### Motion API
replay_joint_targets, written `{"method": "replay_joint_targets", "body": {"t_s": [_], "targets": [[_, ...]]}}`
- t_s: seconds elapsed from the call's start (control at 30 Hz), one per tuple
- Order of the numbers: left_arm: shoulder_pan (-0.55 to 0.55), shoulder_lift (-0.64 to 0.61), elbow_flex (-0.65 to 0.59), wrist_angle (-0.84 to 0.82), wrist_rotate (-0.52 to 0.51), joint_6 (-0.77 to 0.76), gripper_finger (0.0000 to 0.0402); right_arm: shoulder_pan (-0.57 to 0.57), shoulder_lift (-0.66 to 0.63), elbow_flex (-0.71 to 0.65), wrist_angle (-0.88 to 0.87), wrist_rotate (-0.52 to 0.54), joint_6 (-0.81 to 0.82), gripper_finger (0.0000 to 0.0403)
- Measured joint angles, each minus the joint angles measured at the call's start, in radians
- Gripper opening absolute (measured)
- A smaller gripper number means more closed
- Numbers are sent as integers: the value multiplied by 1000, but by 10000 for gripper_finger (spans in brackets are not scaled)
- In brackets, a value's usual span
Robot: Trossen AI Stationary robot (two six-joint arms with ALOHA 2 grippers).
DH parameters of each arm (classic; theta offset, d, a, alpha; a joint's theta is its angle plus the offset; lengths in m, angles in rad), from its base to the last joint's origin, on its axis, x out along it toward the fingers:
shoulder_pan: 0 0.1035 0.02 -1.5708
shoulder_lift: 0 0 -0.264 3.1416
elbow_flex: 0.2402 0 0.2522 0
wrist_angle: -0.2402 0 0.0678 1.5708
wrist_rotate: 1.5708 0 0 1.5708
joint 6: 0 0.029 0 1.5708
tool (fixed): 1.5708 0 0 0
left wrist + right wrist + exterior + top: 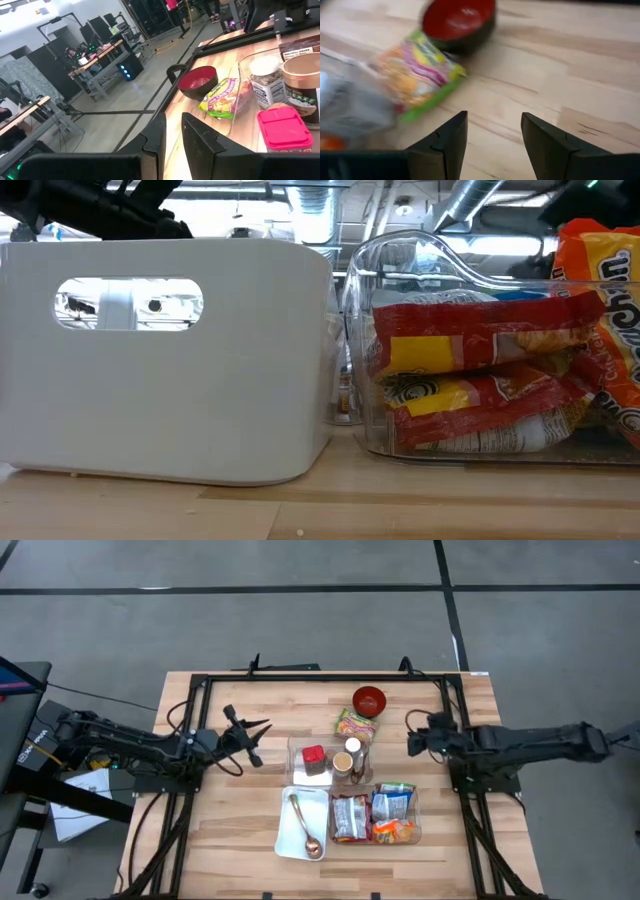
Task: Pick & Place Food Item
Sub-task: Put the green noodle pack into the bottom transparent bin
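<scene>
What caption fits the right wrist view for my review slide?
Right tool open and empty above the wooden table, facing a green noodle packet beside a red bowl.

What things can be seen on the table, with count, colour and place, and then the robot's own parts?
round bowl: one, red, far side of table, empty
noodle packet: one, green and pink, beside the bowl, leaning on the upper clear bin
upper clear bin: one, holds a red-lidded box and two jars
white tray: one, near edge, holds a metal spoon
lower clear bin: one, right of the tray, holds several snack packets
left gripper: dark, left of the bins, nearly shut, empty
right gripper: dark, right of the bins, open, empty
</scene>
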Motion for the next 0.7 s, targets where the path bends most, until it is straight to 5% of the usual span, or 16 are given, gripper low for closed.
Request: {"method": "replay_joint_targets", "body": {"t_s": [0.7], "targets": [[-2,0,0,4,4,-42,53,-501,498,0,454,-462,-277,179]]}}
